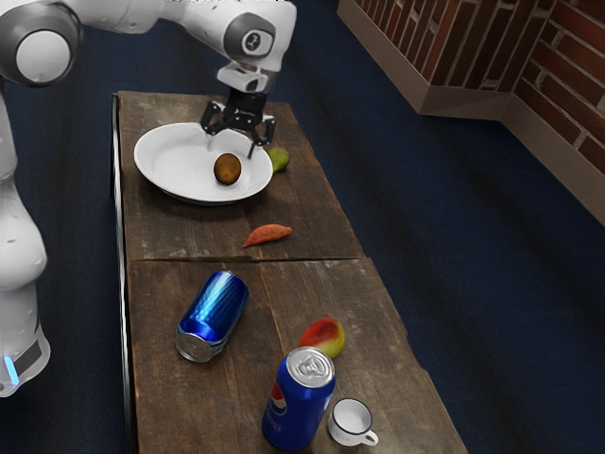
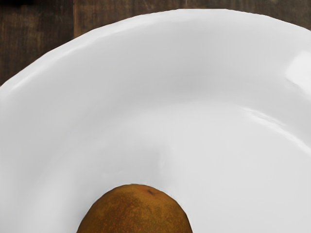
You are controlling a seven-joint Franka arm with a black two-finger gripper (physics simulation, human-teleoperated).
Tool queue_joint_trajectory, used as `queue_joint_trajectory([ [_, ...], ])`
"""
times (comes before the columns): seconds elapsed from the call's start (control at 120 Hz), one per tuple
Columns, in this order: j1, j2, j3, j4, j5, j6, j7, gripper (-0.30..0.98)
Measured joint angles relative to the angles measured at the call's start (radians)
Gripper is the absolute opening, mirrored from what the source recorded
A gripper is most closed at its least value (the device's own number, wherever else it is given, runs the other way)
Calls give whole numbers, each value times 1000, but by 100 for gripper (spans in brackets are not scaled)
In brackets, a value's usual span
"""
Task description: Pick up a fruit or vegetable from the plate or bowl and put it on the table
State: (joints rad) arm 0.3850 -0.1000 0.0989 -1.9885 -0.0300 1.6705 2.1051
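Note:
My gripper (image 1: 232, 148) is over the white plate (image 1: 175, 178) in the exterior view, its two fingers spread apart with nothing gripped. Just below the fingertips, a brown round fruit (image 1: 227, 169) rests in the plate, toward the side nearer the green fruit. The wrist view has the same brown fruit (image 2: 136, 211) partly visible at its lower edge, with the plate's pale inside (image 2: 194, 63) curving around it. A green fruit (image 1: 278, 159) sits on the table beside the plate's rim.
On the wooden table (image 1: 312, 284) lie an orange carrot-like vegetable (image 1: 268, 234), a tipped blue can (image 1: 214, 314) and a red-yellow mango (image 1: 323, 337). An upright Pepsi can (image 1: 298, 402) and a small white mug (image 1: 351, 422) stand at the near end.

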Motion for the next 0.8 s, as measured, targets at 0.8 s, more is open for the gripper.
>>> queue_joint_trajectory([
  [0.8,-110,-391,74,-332,-29,165,-13,69],
])
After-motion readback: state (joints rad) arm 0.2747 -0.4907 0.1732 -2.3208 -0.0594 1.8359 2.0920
